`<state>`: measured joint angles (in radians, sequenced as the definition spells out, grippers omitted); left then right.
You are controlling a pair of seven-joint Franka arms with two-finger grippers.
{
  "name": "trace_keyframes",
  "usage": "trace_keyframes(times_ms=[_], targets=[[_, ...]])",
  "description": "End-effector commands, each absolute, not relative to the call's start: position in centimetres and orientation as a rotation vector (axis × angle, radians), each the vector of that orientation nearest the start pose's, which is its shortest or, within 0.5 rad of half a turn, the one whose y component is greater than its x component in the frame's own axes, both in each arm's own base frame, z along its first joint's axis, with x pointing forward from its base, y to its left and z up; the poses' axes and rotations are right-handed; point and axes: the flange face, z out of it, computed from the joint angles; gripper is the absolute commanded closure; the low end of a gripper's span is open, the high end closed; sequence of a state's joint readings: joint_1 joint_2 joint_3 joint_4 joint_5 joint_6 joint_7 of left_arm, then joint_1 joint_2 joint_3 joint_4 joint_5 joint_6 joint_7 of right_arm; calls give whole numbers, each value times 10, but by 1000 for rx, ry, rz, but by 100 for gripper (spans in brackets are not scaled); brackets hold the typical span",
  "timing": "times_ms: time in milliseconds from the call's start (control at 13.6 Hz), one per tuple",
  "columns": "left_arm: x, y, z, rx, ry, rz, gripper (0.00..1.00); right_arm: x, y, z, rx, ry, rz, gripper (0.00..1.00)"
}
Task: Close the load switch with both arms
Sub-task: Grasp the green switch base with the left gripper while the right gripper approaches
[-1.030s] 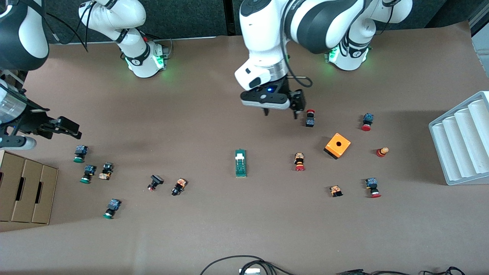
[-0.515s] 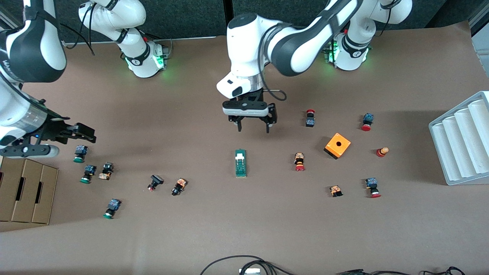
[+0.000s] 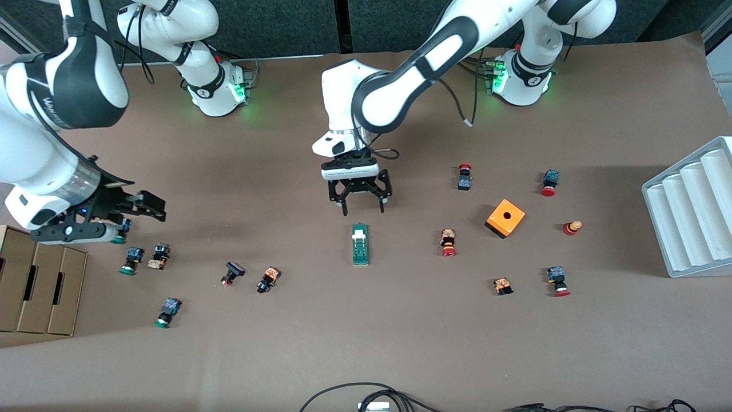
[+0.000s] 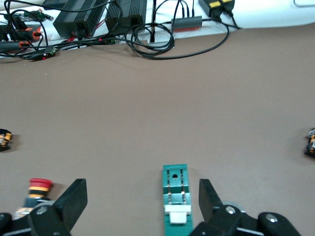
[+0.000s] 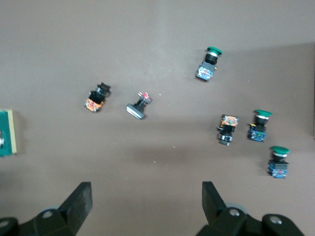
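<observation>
The left gripper [image 3: 359,207] hung with its fingers spread wide over the tabletop [image 3: 366,332], still well above and short of the lever end of the load switch [image 3: 360,244] and not touching it; in the left wrist view the load switch [image 4: 176,202] sat between the two fingertips [image 4: 74,199], lengthwise to the camera; the right gripper [image 3: 146,205], likewise wide and empty, was over the push-buttons [image 3: 132,258] toward the right arm's end of the tabletop, well apart from the switch; the load switch lay flat near the middle of the tabletop, its white lever [image 3: 359,234] at the end farther from the front camera; judged as a small, light, rigid plastic body, likely to slide on the smooth covering if the lever were pushed unrestrained; best hold judged to be across the narrow green sides, clear of the lever, with one gripper pinning the body while the other worked the lever; the lever itself appeared the most breakable part; moderate force advised.
</observation>
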<state>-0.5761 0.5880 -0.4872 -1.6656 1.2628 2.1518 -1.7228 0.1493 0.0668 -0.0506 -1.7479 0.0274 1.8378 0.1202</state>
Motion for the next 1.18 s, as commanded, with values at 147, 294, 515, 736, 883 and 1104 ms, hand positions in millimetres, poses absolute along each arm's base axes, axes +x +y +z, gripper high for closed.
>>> trace_keyframes(times_ms=[147,294,515,736,883,1104], targets=[[393,-577,255,-2812,-93,-1401,0,591,116,515,-3086,294,-44,1],[392,-577,231,-2801,-96,-1485,0,598,139,512,-3063,419,-58,1],[388,-576,192,-2775,-86,-1597,0,608,177,504,-2996,570,-42,1],[391,-567,150,-2699,-63,-1691,0,621,222,495,-2912,742,-36,1],[391,-563,133,-2669,-110,-1746,0,626,250,486,-2874,824,-53,1],[389,-561,120,-2604,-175,-1822,0,623,288,467,-2815,927,-46,1]])
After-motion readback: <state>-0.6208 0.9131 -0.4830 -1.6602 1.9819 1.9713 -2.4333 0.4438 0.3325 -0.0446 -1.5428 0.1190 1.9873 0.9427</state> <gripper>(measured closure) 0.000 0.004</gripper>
